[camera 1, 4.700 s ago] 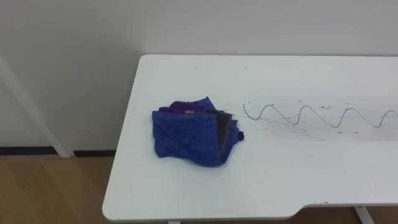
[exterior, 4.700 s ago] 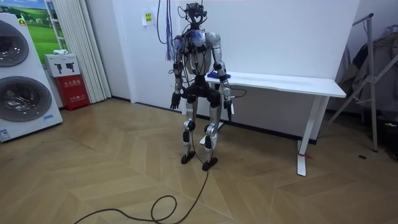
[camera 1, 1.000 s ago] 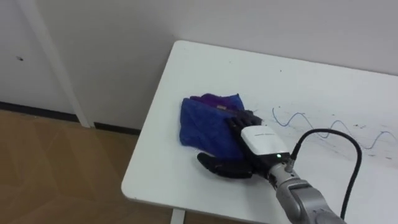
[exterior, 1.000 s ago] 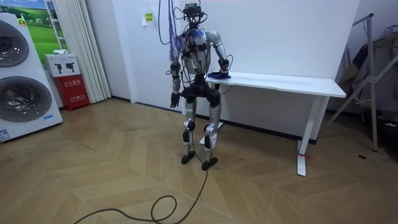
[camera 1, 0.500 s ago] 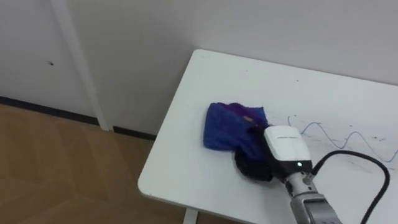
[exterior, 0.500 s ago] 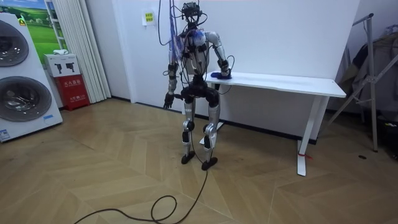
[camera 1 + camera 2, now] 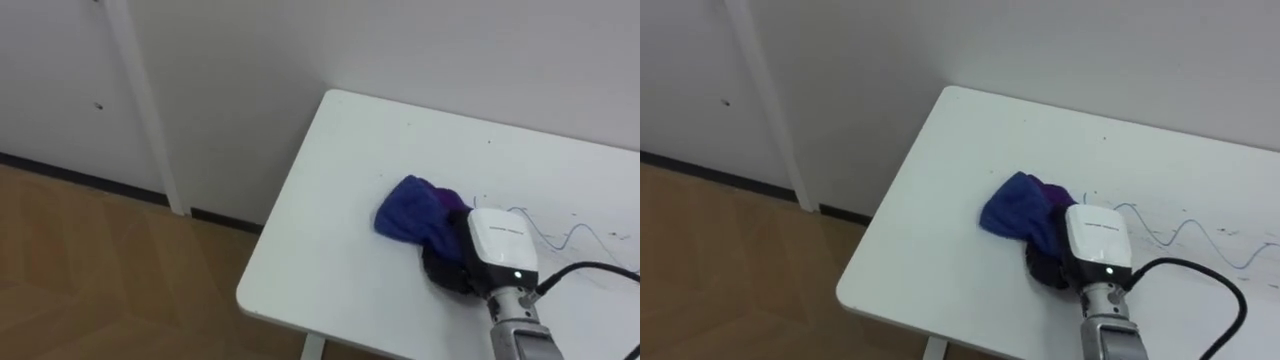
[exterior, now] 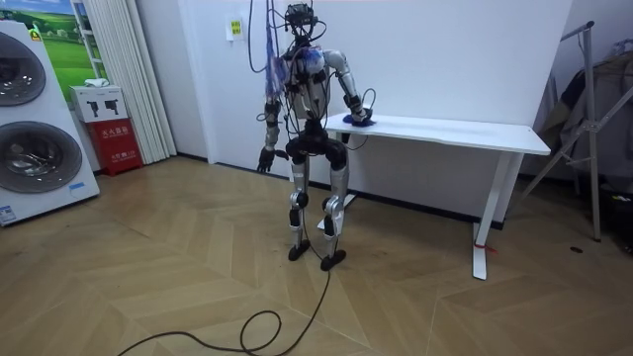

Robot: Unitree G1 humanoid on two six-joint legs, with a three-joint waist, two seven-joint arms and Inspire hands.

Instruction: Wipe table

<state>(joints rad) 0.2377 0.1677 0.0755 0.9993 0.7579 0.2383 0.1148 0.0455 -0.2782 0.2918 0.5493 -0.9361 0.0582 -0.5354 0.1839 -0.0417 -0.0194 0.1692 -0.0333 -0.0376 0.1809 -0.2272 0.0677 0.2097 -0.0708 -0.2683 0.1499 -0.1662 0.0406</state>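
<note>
A blue cloth (image 7: 412, 220) lies bunched on the white table (image 7: 340, 160) near its left end. My right hand (image 7: 462, 262) comes in from the lower right and rests on the cloth's right side. Its dark fingers are curled into the fabric under the white back plate. A thin blue wavy pen line (image 7: 582, 236) runs across the tabletop to the right of the cloth. In the room view I stand at the table's end with the right hand (image 8: 361, 118) on the cloth (image 8: 367, 122). My left hand (image 8: 265, 158) hangs out from my side.
The table's left edge and rounded front corner (image 7: 248, 298) lie close to the cloth, with wood floor (image 7: 90, 270) below. A white wall (image 7: 450, 50) runs behind the table. In the room view a washing machine (image 8: 35, 138) and a red box (image 8: 115, 144) stand far to the left.
My right hand's fingers have curled in and gripped the bunched cloth. The eye view has shifted. My left arm has moved a little outward from my body.
</note>
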